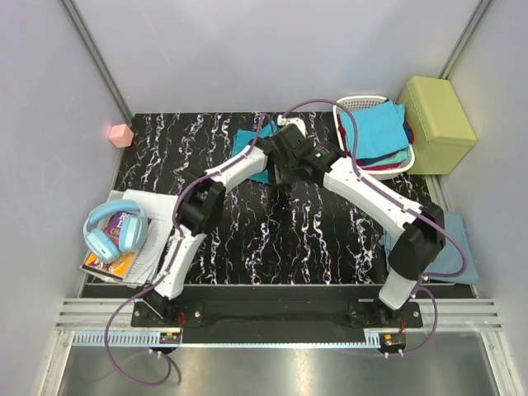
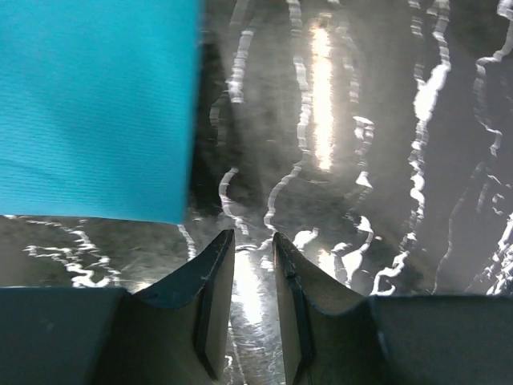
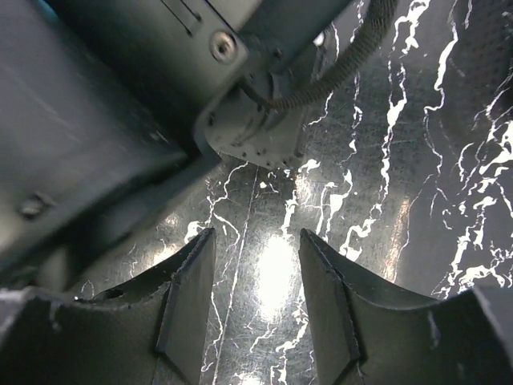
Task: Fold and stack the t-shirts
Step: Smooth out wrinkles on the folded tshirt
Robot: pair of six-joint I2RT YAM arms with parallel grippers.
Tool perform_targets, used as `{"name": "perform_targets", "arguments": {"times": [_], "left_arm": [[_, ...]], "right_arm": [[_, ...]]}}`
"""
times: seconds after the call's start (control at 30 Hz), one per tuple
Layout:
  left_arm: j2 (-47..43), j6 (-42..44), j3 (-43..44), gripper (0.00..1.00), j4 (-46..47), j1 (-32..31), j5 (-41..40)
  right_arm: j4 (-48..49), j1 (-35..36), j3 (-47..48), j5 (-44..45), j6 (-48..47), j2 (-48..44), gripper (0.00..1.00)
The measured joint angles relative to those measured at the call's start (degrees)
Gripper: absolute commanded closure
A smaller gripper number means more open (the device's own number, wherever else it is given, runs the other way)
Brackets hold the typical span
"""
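Left gripper (image 2: 252, 241): we see its two dark fingers (image 2: 215, 273) standing a narrow gap apart, with nothing between them but bare tabletop. It has hold of nothing. One flat, bright teal cloth t-shirt (image 2: 96, 104) lies on the table ahead and to the left of the fingertips, apart from them, its edge straight and its corner near the left finger.

Right gripper (image 3: 256, 241): the two fingers stand wider apart, also empty, over the glossy black tabletop with white marble veining (image 1: 247, 239). The dark wrist housing of the left arm (image 3: 120, 96) fills the upper left of this view, close in front of the fingers.

From above we note both arms reaching to the far middle of the table, their wrists meeting just beside the teal shirt, which shows at either side of the left wrist.

Further out, on the right, one white slatted plastic basket (image 1: 351, 106) holds a pile of shirts. We count four colours: bright blue (image 1: 375, 128) on top, a dark navy layer, a teal layer (image 1: 399, 157) and red (image 1: 388, 171) beneath. One yellow-green padded box (image 1: 437, 124) stands just beside the basket. One dusty grey-blue shirt (image 1: 452, 247) lies at the near right edge, partly under the right arm.

On the left: one small pink cube (image 1: 121, 134) at the far corner, and one pair of light blue headphones (image 1: 115, 231) resting on a stack of books and papers (image 1: 157, 227).
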Motion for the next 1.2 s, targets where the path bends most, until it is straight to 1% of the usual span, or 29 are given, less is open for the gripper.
{"name": "perform_targets", "arguments": {"times": [0.1,0.17,0.23,0.3,0.37,0.4,0.47,0.53,0.57,0.6,0.67,0.83,0.93,1.03,1.13,1.2], "left_arm": [[-1.0,0.6,-0.9,0.68,0.4,-0.8,-0.5],[-4.5,0.8,-5.7,0.66,1.6,-1.0,-2.7],[-9.9,0.9,-12.0,0.67,2.3,-0.8,-5.3],[-17.6,0.8,-18.6,0.69,2.7,0.3,-8.2],[-23.6,0.4,-21.9,0.7,3.1,3.1,-9.3],[-26.7,0.2,-22.9,0.7,3.7,5.6,-9.9],[-29.7,-0.2,-23.2,0.7,5.0,10.6,-10.8],[-30.3,-0.1,-22.5,0.69,6.1,15.1,-12.1],[-29.5,0.1,-21.4,0.69,6.0,17.6,-12.6],[-28.4,0.3,-20.4,0.7,5.9,18.9,-12.9],[-23.0,0.9,-14.8,0.69,3.6,20.8,-12.9],[-5.3,3.1,2.2,0.67,-0.7,21.0,-11.8],[1.1,3.9,7.6,0.66,-3.4,20.9,-11.3],[4.1,3.8,10.3,0.66,-5.2,21.3,-10.8],[4.7,3.2,11.6,0.66,-6.3,22.8,-10.4],[4.7,3.2,12.2,0.68,-6.4,23.9,-10.3]], "right_arm": [[0.1,0.0,-0.2,0.3,0.0,-1.1,0.46],[0.1,0.0,-0.3,0.3,0.0,-1.8,0.46],[0.2,0.0,-0.3,0.3,0.0,-2.5,0.46],[0.2,0.0,-0.3,0.3,0.0,-3.3,0.46],[0.2,0.0,-0.3,0.4,0.0,-4.0,0.46],[0.4,0.0,-0.6,0.4,0.0,-4.5,0.46],[0.4,0.0,-1.1,0.5,0.0,-5.2,0.46],[0.4,0.0,-1.8,0.8,0.0,-5.9,0.46],[0.4,0.0,-2.4,0.9,0.0,-6.3,0.46],[0.4,0.0,-2.7,0.9,0.0,-6.5,0.46],[0.4,0.0,-3.6,0.9,0.0,-7.0,0.46],[0.0,0.0,-5.6,1.2,-0.4,-8.5,0.46],[-0.1,0.0,-6.1,1.4,-0.7,-9.5,0.46],[-0.3,0.0,-6.9,1.8,-1.3,-10.8,0.46],[-0.5,0.0,-7.8,2.5,-1.8,-11.9,0.46],[-0.9,0.0,-8.5,2.8,-2.0,-12.3,0.46]]}}
